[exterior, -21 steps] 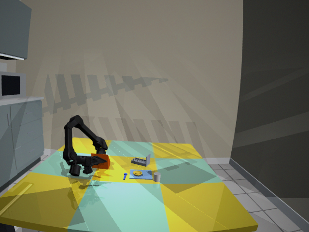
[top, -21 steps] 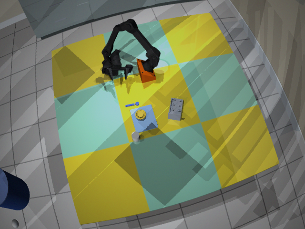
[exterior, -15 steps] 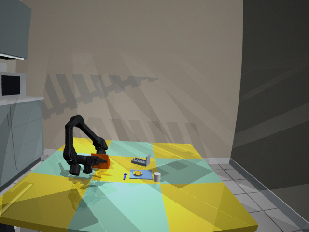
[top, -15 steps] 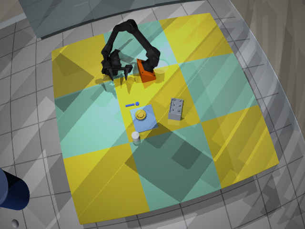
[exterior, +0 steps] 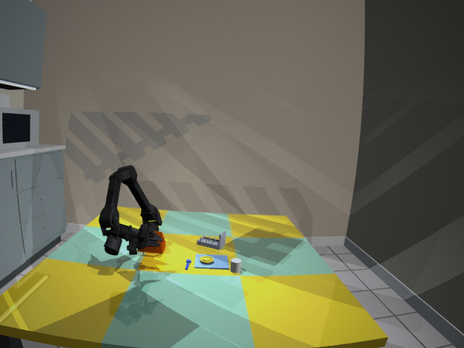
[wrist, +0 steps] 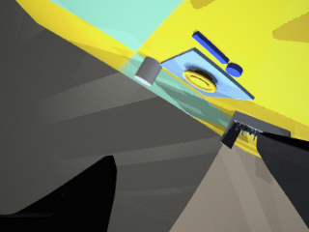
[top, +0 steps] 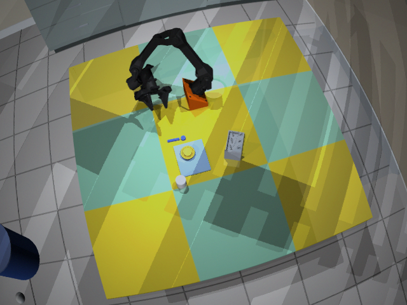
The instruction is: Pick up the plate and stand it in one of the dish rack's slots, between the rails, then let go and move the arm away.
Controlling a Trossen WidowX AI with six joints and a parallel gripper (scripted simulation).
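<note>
While the yellow plate (top: 187, 152) lies flat on the blue mat (top: 194, 164), the gripper (top: 157, 99) hangs wide open with nothing in it, well apart from the plate, near the orange block (top: 194, 94). The grey dish rack (top: 234, 145) sits near the mat. A blue spoon (top: 176, 139) and white cup (top: 180, 181) lie beside the mat.

We see the black arm (exterior: 123, 209) folded low at the table's (exterior: 299, 310) far left, its gripper (exterior: 151, 236) wide open and holding nothing, against an orange block (exterior: 159, 245). The yellow plate (exterior: 206, 259) lies flat on a blue mat (exterior: 221, 264), between a blue spoon (exterior: 187, 264) and a white cup (exterior: 235, 264). The grey dish rack (exterior: 212, 241) stands behind them.
</note>
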